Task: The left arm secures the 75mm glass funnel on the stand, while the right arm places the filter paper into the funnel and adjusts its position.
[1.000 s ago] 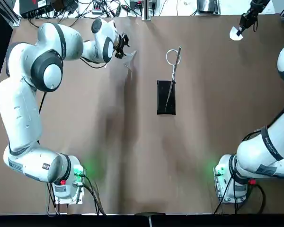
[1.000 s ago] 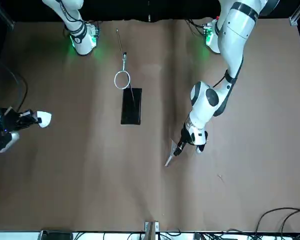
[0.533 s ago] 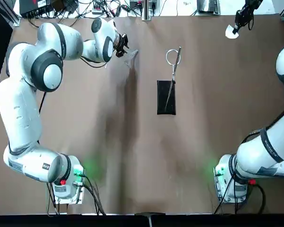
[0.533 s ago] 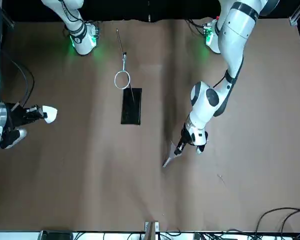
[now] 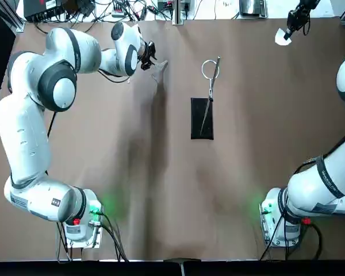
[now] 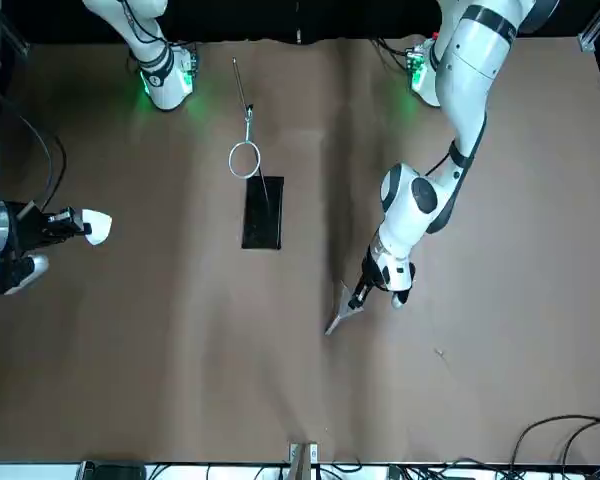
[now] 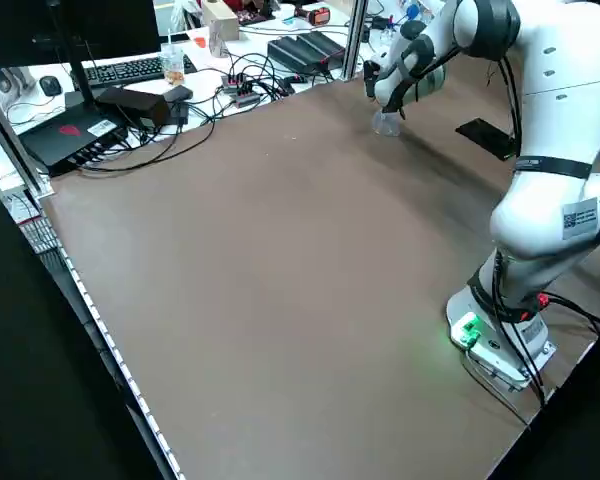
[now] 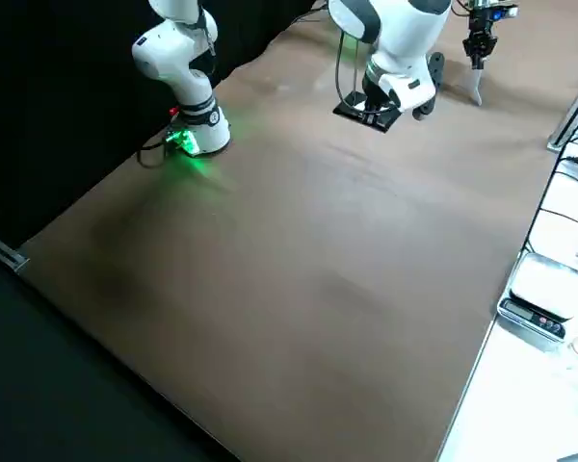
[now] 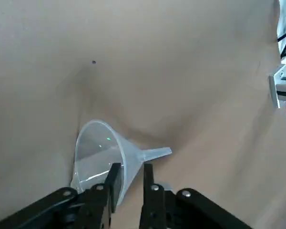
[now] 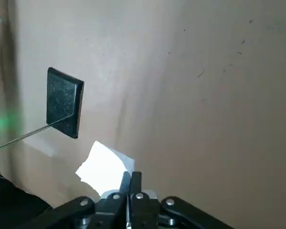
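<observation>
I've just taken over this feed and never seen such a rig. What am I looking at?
Two white jointed robot arms share a brown-covered table. You get views from overhead, from across the table, from both sides and from each wrist. On the table stands a flat black base with a thin metal rod and round ring. The left arm's black claw, left of the stand, has a clear cone-shaped funnel; the right arm's, far right, holds folded white paper.

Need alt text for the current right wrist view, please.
The right hand holds the white filter paper between its closed-in fingertips, above the brown table. Beyond it lies the stand's black base plate, with a thin metal rod running off from it.
</observation>
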You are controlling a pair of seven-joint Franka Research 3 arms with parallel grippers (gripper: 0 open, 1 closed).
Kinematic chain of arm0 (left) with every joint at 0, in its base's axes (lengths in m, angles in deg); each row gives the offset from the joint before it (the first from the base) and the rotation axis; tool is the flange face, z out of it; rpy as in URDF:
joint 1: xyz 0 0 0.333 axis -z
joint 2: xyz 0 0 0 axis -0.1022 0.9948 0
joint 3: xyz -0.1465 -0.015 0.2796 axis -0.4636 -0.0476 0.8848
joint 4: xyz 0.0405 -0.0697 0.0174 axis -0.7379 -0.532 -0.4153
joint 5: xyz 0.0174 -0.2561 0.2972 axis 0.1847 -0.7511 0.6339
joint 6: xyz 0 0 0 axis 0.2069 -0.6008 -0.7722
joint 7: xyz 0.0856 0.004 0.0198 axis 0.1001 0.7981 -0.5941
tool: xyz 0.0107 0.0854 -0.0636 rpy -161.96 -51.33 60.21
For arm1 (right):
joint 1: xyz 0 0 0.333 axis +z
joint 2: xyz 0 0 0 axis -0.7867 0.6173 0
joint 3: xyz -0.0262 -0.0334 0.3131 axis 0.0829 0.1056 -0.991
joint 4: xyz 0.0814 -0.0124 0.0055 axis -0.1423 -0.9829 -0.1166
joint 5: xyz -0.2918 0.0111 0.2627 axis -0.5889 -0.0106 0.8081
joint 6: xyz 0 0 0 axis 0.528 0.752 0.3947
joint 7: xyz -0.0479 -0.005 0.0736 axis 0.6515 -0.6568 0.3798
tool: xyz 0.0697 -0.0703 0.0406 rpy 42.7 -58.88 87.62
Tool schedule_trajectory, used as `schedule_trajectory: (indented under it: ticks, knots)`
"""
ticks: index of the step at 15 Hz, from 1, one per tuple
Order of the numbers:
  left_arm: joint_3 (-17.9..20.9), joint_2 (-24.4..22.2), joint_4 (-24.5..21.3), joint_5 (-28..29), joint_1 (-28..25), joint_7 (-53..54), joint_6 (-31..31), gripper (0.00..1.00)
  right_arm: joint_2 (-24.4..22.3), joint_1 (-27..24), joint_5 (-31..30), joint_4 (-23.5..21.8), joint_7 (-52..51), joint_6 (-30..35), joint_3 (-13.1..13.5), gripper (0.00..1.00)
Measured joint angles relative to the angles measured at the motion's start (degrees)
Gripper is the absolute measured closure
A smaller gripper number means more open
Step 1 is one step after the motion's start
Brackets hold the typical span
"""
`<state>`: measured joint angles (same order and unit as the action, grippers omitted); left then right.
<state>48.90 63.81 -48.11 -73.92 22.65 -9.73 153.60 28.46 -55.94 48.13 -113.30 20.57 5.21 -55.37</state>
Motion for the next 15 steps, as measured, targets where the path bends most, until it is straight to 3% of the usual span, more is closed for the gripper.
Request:
schedule_trajectory:
  ticks: [11, 15]
  knots:
    - [0.0, 0.1, 0.4, 0.0, 0.0, 0.0, 0.0, 0.96, 0.0, 0.0, -0.9, 0.0, 0.1, 0.0, 0.1, 0.99]
    - [0.0, 0.1, 0.6, 0.0, 0.0, 0.0, 0.0, 0.97, 0.0, 0.0, -1.1, 0.0, 0.1, 0.0, 0.1, 0.99]
